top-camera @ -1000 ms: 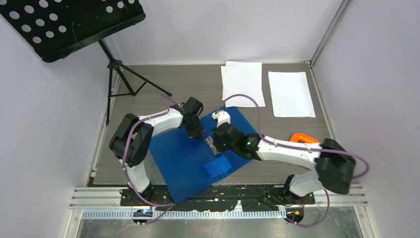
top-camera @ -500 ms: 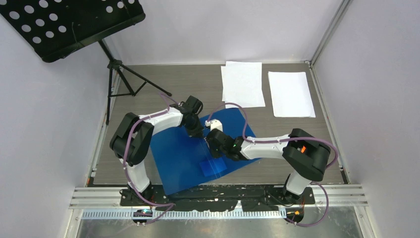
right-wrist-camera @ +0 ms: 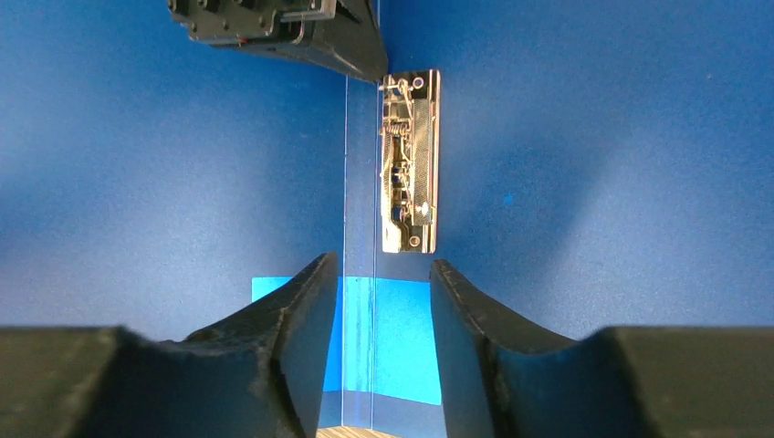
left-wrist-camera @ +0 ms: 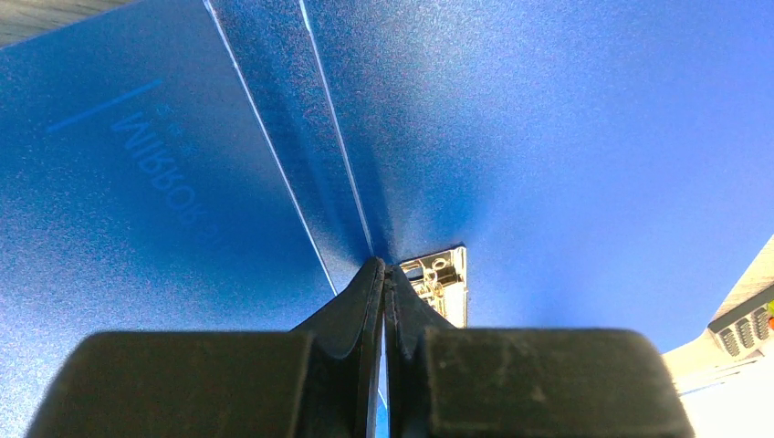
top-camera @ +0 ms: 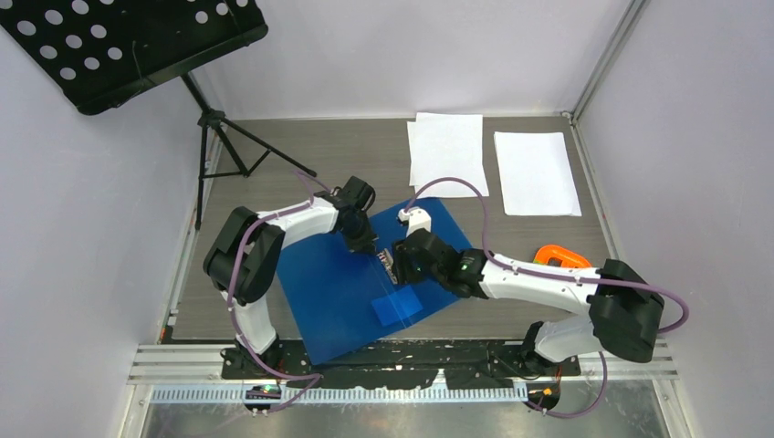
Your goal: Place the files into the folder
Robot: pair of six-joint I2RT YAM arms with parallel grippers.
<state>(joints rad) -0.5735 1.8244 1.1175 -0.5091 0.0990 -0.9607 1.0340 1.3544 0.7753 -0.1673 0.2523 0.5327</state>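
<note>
The blue folder (top-camera: pixel 329 283) lies open on the table, its spine running between both grippers. Its metal clip (right-wrist-camera: pixel 411 160) sits just right of the spine, also in the left wrist view (left-wrist-camera: pixel 443 283). A lighter blue label patch (top-camera: pixel 396 308) shows near the front end. My left gripper (top-camera: pixel 365 246) is shut, its tip (left-wrist-camera: pixel 383 266) down on the spine beside the clip's far end. My right gripper (top-camera: pixel 394 265) is open and empty, jaws (right-wrist-camera: pixel 379 274) straddling the spine just short of the clip. The files lie as two white stacks at the back (top-camera: pixel 447 153) and back right (top-camera: pixel 536 172).
A black music stand (top-camera: pixel 137 46) on a tripod (top-camera: pixel 242 151) stands at the back left. An orange object (top-camera: pixel 559 254) lies on the table behind my right forearm. Walls close in on both sides.
My right arm's elbow folded in toward the left, then swung back out to the right; its gripper stayed over the folder's middle. The left gripper has held still on the spine.
</note>
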